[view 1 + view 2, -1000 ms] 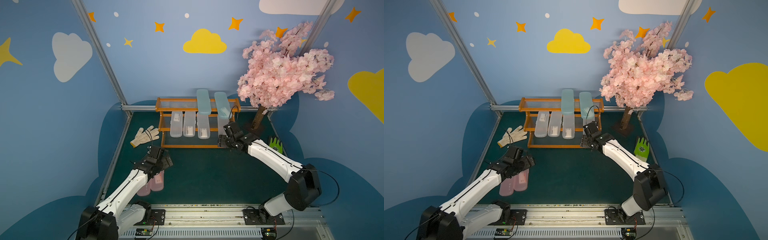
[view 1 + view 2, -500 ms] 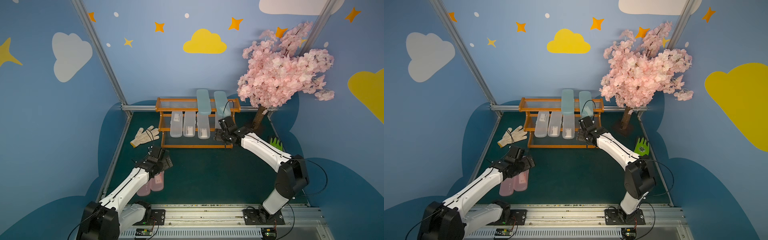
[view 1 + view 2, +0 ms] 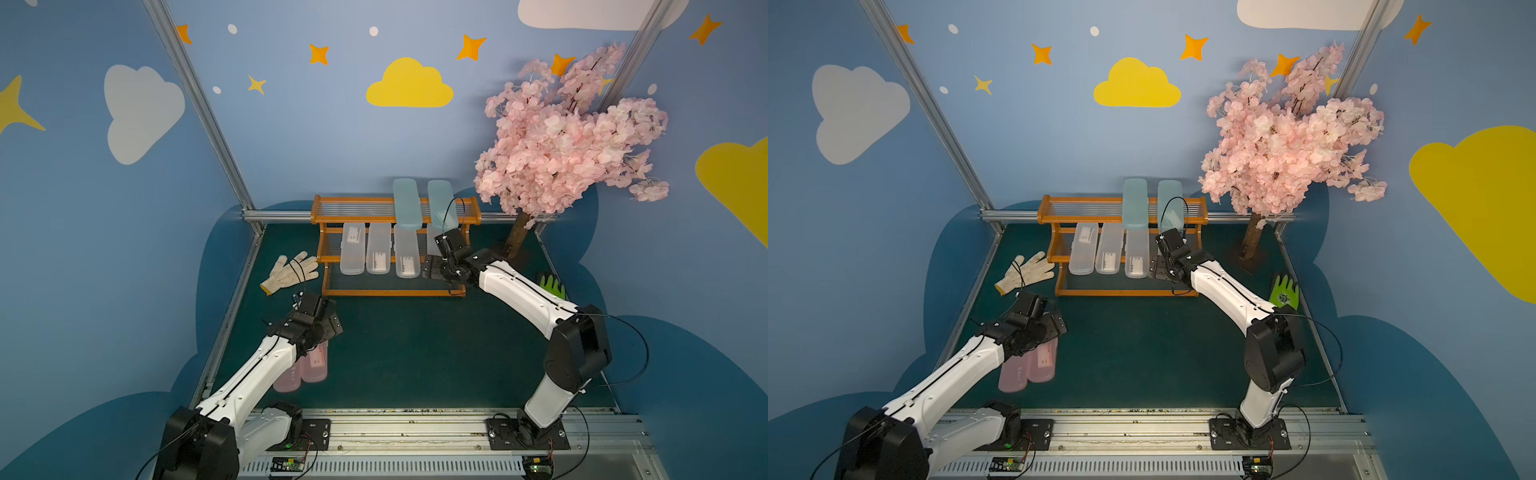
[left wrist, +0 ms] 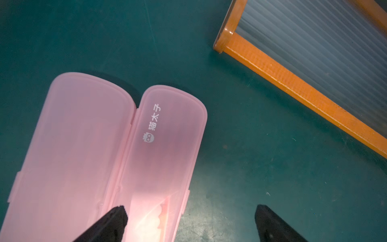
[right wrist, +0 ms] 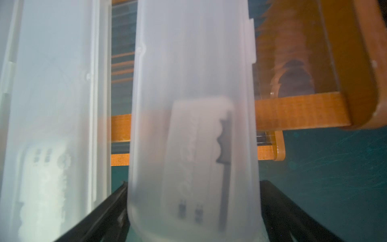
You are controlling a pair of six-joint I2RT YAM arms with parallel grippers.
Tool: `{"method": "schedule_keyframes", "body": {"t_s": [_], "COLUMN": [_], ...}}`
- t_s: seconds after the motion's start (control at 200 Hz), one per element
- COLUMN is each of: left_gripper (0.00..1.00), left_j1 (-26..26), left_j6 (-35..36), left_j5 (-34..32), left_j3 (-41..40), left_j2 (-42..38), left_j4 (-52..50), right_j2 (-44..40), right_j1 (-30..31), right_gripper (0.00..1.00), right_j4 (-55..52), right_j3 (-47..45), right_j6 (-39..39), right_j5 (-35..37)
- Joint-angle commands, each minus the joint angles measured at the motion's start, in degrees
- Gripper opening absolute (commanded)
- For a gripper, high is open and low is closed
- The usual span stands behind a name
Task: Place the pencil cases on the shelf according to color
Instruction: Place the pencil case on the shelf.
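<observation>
4 clear-white cases (image 3: 352, 249) are lying on the middle tier of the shelf (image 3: 390, 293), with 2 blue cases (image 3: 406, 203) above. We are setting down the 4th clear case (image 5: 192, 94). The right gripper (image 5: 193, 183) is flanking its near end, and we cannot tell whether the jaws are pressing it or standing clear. Next we are expecting a straight retreat. The left gripper (image 4: 189, 209), jaws wide apart and empty, is hovering over 2 pink cases (image 4: 104, 157) on the mat (image 4: 251, 125). In both top views the right arm (image 3: 519, 291) is hiding most of that 4th case.
</observation>
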Motion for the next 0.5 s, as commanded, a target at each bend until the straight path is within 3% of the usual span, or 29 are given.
{"method": "schedule_keyframes", "body": {"t_s": [0.0,0.295,0.496], "left_gripper": [1.0,1.0,1.0], "left_j1": [0.92,2.87,3.22], "left_j6": [0.18,-0.33,-6.35], "left_j5": [-1.46,-1.83,-0.85], "left_j3": [1.34,0.62,-4.05], "left_j2": [-1.05,-0.92,-1.35], "left_j4": [-2.75,-4.71,-2.37], "right_j2": [-1.96,-9.84,-14.78], "right_j1": [0.73,4.58,8.55], "right_gripper": [0.97,0.98,0.98], "right_j4": [-1.75,-0.75,-0.6], "right_j3": [-0.07,-7.59,-13.72], "right_j6": [-0.24,2.8,4.82], "right_j5": [0.32,1.73,3.47]}}
